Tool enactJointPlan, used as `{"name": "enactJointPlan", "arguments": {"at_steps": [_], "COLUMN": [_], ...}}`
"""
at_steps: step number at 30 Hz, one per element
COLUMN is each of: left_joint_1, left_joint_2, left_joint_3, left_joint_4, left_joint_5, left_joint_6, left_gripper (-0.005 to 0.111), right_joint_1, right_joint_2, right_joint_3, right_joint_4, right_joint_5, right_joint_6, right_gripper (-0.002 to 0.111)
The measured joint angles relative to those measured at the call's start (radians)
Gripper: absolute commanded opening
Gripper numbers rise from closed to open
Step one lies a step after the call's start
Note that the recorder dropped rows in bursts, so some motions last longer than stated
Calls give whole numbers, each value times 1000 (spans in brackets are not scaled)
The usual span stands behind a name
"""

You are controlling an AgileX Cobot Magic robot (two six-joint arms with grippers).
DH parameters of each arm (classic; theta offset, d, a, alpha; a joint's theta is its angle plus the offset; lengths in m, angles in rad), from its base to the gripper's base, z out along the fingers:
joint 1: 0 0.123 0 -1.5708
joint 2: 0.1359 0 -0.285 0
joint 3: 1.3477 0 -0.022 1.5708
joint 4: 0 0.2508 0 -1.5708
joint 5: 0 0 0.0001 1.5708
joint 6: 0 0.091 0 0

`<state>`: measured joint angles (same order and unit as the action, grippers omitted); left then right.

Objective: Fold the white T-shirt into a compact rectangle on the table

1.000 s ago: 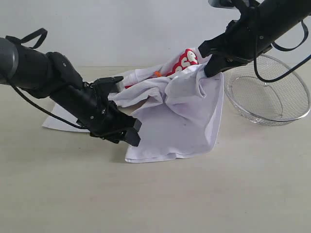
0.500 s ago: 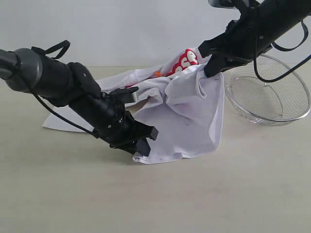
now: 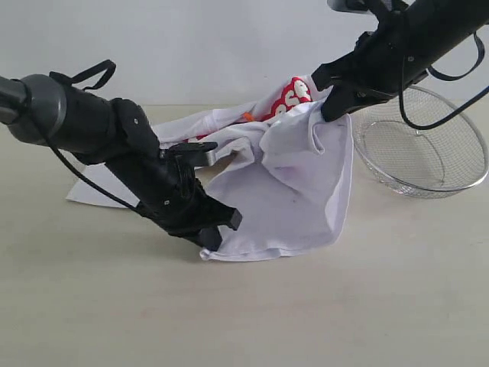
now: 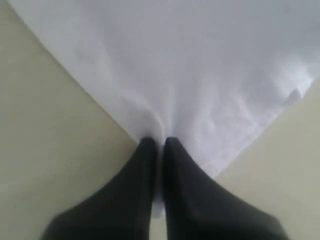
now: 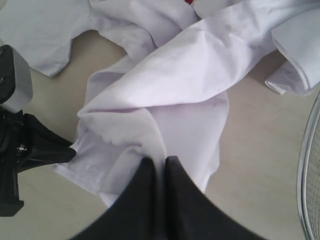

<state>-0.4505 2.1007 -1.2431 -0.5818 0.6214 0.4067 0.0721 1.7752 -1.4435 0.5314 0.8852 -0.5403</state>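
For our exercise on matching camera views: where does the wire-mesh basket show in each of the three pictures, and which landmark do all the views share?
Exterior view: the wire-mesh basket stands on the right, close beside the white T-shirt.
Left wrist view: not in it.
Right wrist view: only a sliver of its rim shows at the frame's edge.
Shared landmark: the white T-shirt, seen in all three views.

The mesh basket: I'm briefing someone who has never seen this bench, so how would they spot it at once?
On the pale beige table, look to the right of the exterior view, just past the crumpled white T-shirt. There sits the mesh basket, a round shallow bowl. It alone is silver see-through wire, unlike the soft white cloth beside it.
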Motion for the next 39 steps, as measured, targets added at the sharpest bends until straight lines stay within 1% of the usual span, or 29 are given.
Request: {"name": "enactJointPlan", "arguments": {"at_steps": [4,6,13,20,24,27,31,39], "left_joint_1": [0,0,0,4,17,42,76,88], "left_joint_2": [-35,-55,-152,-243,-308,-358,-418,-513], "left_joint_3": [10,18,83,205,281,324,368,456], "left_joint_4": [191,251,350,381,401,413,432,447], "left_joint_5": [21,49,76,76,70,68,66,69], "left_joint_6": [-113,-139,-203,-236,-252,-264,-266,-268], "left_gripper": [5,5,5,5,5,5,5,5], "right_joint_1": [0,0,0,0,0,0,0,0], "right_joint_2": [0,0,0,0,-10,-47,-107,-192], "right_joint_3": [0,0,0,0,13,66,176,434], "right_joint_4": [0,0,2,4,4,4,7,7], "right_joint_5": [0,10,76,162,199,193,169,65], "right_joint_6": [0,0,17,54,55,59,62,58], "right_gripper": [0,0,0,0,0,0,0,0]}}
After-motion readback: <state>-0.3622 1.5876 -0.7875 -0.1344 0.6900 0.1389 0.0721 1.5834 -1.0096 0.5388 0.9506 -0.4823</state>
